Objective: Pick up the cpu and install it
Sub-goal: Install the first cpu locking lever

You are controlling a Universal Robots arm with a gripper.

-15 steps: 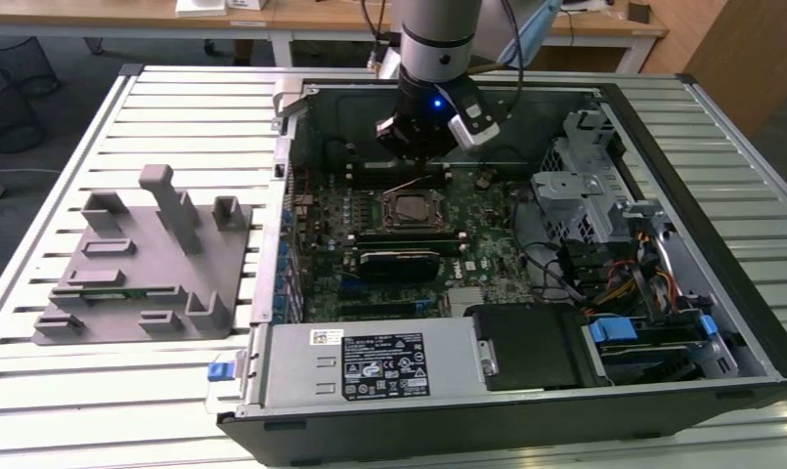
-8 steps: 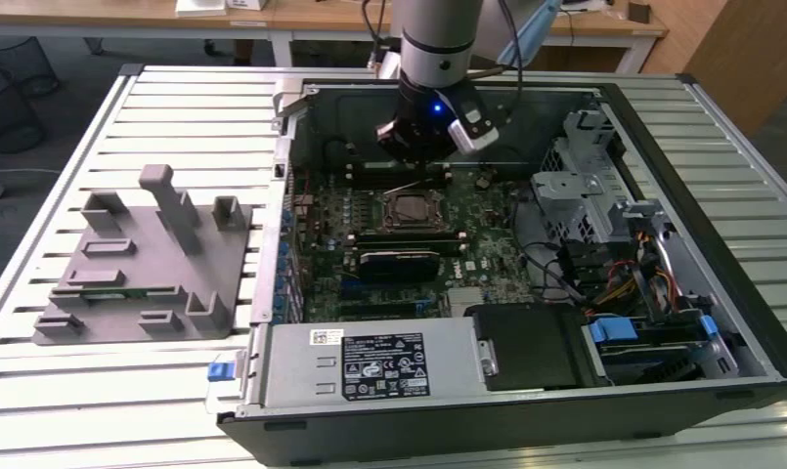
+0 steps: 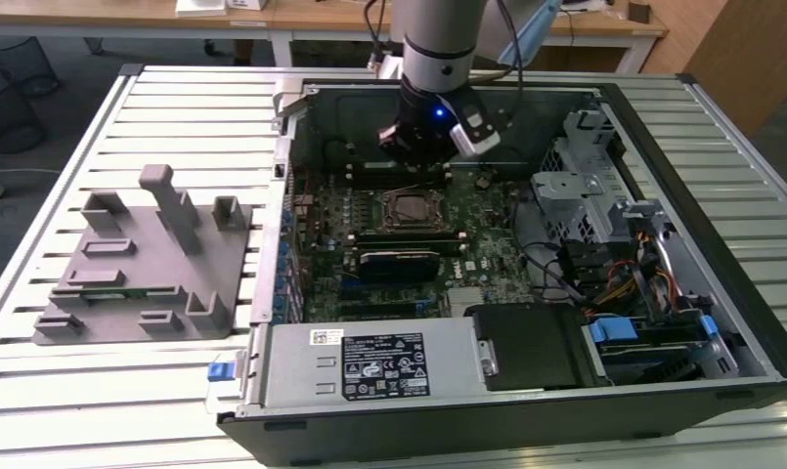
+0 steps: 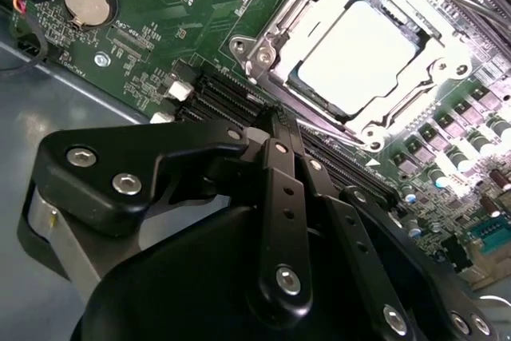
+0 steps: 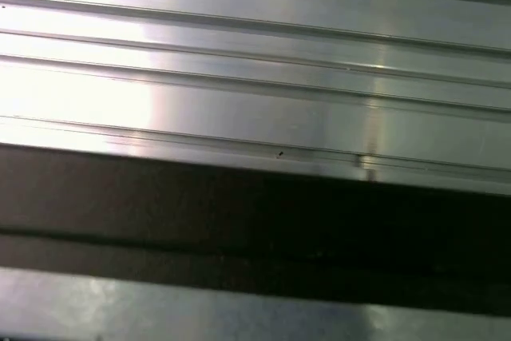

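Observation:
The cpu [image 4: 355,49], a pale silver square, lies flat inside the metal frame of the socket [image 3: 407,207] on the green motherboard [image 4: 184,13]. In the exterior view my gripper [image 3: 416,168] hangs inside the open computer case [image 3: 706,195], just beyond the socket's far side and a little above the board. In the second wrist view the black fingers [image 4: 281,189] run close together to a tip beside the socket; the gripper [image 4: 271,117] is shut with nothing in it and is apart from the cpu.
A grey plastic fixture [image 3: 146,259] with upright posts sits on the slatted table at the exterior view's left. Inside the case are a black block [image 3: 400,264] near the socket, the power supply [image 3: 367,363] in front, and drive cages with cables [image 3: 602,254] at the right.

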